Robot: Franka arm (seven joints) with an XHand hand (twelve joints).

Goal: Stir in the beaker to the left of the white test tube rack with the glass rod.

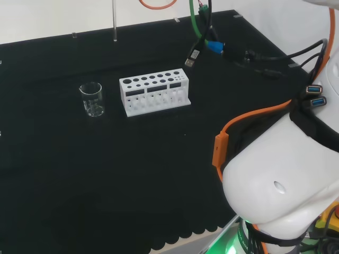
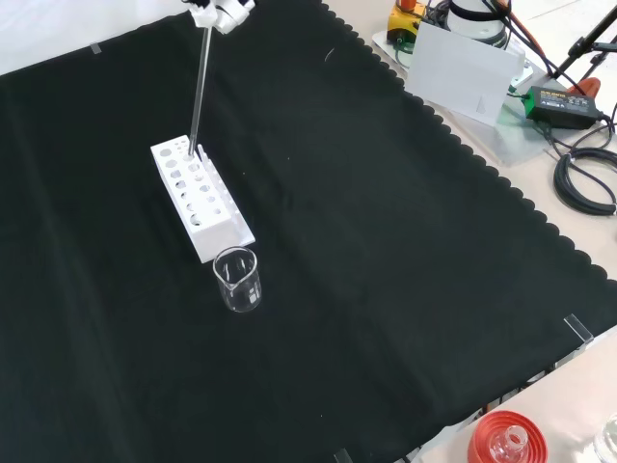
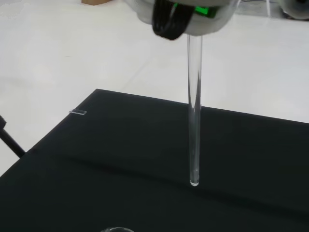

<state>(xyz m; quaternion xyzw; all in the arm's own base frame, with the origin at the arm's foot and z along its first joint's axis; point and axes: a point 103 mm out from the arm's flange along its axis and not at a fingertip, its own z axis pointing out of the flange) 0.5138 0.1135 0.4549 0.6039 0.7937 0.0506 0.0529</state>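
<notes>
Currently the hand (image 2: 220, 12) shows at the top edge of the front view, with its fingers closed around the upper end of the glass rod (image 2: 199, 87). The rod hangs from this grip with its long axis close to vertical, free tip pointing down toward the worktop (image 2: 405, 289). In the front view the tip appears over the far end of the white test tube rack (image 2: 201, 198), but whether it is above the rack, behind it or touching it cannot be settled from that angle. In the wrist view the rod's rounded lower end (image 3: 194, 182) is seen against bare black cloth, clear of any vessel.

The beaker (image 1: 92, 99) stands upright on the cloth just left of the rack in the head view; in the front view it sits just nearer than the rack's near end. It appears empty, though clear liquid would be hard to detect. Rod and beaker are well apart.

Judgement: holding the rod by its top and letting it hang upright leaves the full length free to enter the beaker's open mouth from above, and keeps the hand clear of the rim. The rack does not lie between the rod's present position and the beaker, so the tip would not need to pass over it. Stirring has not yet begun.
</notes>
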